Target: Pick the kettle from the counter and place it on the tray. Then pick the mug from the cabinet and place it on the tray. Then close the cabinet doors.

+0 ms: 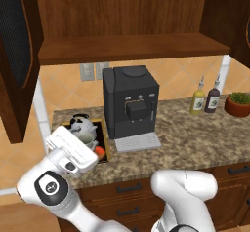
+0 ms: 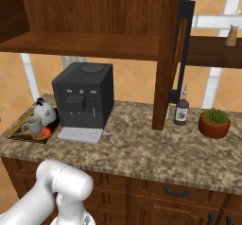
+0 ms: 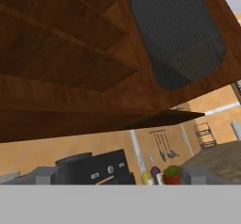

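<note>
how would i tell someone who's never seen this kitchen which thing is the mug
Find the black coffee machine on the granite counter; the gold-rimmed tray lies right beside it, at the counter's end. Two things stand on that tray. The mug is the small grey cylinder with a side handle, in front of the rounder white kettle with the dark arched handle.

In the left base view the robot's wrist covers most of the tray [image 1: 108, 145] and the lower part of the kettle [image 1: 83, 128]. The left cabinet door [image 1: 17, 46] gets cropped by the frame edge.
</note>
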Controlling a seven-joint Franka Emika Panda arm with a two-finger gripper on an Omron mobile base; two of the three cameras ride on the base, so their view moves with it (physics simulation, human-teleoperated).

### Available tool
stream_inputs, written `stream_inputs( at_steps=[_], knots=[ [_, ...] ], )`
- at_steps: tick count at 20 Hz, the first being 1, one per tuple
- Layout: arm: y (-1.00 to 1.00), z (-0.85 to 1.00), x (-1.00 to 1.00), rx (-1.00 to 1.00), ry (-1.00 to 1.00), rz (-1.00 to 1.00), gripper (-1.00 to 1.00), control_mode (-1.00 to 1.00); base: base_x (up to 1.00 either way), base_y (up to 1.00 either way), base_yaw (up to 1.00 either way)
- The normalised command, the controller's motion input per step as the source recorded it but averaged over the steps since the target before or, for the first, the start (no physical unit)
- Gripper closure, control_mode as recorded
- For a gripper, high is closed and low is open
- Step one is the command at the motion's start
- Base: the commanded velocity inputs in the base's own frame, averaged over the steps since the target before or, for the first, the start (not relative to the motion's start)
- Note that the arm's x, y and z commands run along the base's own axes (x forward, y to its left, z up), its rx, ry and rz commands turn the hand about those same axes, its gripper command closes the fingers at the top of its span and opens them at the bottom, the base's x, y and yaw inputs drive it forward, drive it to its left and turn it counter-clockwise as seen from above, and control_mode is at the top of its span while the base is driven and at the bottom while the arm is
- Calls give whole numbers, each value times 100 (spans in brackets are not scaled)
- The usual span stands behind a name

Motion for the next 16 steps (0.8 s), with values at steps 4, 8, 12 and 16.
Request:
stream_inputs(
  at_steps=[4,8,12,16],
  knots=[
    [3,0,0,0,0,0,-100,-100,0,0,0],
    [9,0,0,-2,-1,-4,-100,-100,0,0,0],
    [22,12,0,-4,-2,-7,-100,-100,0,0,0],
    [44,42,0,-12,-10,-5,-100,-100,0,0,0]
  ],
)
